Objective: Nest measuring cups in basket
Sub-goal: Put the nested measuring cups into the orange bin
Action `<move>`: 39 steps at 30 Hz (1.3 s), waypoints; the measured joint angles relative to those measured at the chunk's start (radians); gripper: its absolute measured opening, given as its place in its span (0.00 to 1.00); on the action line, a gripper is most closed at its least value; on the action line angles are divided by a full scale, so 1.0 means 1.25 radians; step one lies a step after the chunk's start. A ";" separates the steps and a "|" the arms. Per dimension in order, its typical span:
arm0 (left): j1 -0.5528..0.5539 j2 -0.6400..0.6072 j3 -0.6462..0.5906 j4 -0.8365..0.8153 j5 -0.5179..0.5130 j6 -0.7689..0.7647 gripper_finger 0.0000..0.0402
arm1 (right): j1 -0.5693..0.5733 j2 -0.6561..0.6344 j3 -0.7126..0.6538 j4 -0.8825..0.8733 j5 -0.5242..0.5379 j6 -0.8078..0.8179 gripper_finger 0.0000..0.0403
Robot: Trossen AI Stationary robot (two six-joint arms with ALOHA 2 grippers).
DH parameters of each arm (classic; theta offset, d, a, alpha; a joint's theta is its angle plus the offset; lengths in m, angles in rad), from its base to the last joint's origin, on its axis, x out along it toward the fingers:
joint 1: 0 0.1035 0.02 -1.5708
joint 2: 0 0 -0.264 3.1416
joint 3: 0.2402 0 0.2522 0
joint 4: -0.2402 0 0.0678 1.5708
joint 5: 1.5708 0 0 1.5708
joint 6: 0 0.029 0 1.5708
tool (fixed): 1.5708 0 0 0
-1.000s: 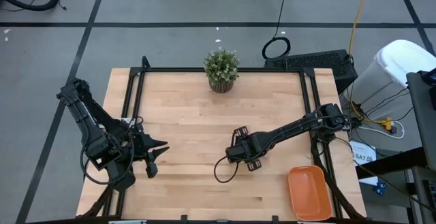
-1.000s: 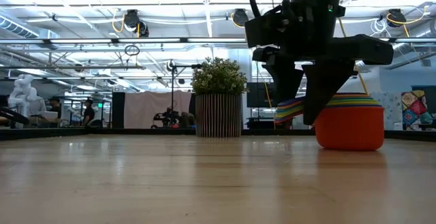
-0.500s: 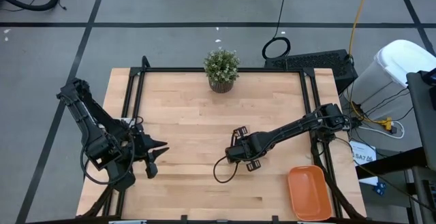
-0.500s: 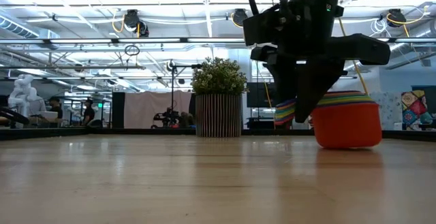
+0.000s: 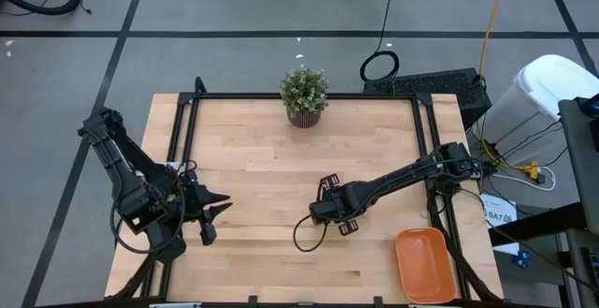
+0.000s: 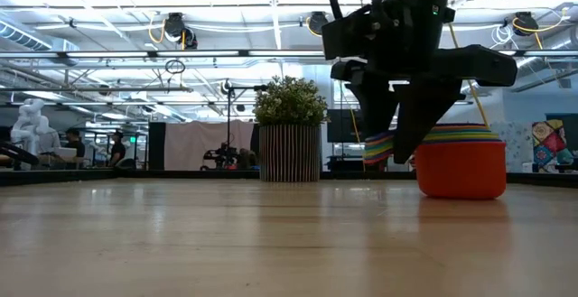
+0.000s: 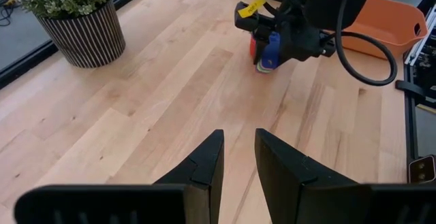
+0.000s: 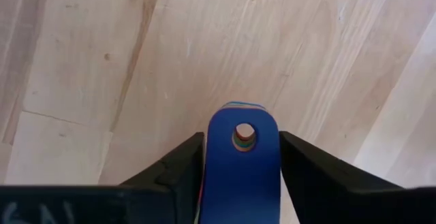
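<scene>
Cups (image 8: 242,157) nested between right fingers (image 8: 170,169) — mid-table.

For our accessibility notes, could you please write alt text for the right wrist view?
A blue measuring-cup handle with a round hole, other coloured handles stacked beneath it, sits between the right gripper's two dark fingers. Below lies the pale wooden table.

Table (image 5: 262,158) pale matt wood w/ visible grain; basket (image 5: 426,266) & stacked measuring cups (image 6: 462,166) smooth plastic.
</scene>
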 joint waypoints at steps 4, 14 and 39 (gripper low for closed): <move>0.000 0.000 0.000 0.000 0.000 0.000 0.22 | 0.002 -0.009 0.000 0.019 0.003 0.000 0.47; 0.000 0.000 0.000 -0.001 0.000 -0.001 0.22 | 0.005 -0.114 0.000 0.039 0.047 0.019 0.58; -0.010 0.000 0.000 0.000 0.008 -0.001 0.22 | 0.101 -0.159 -0.092 -0.186 -0.042 0.258 0.60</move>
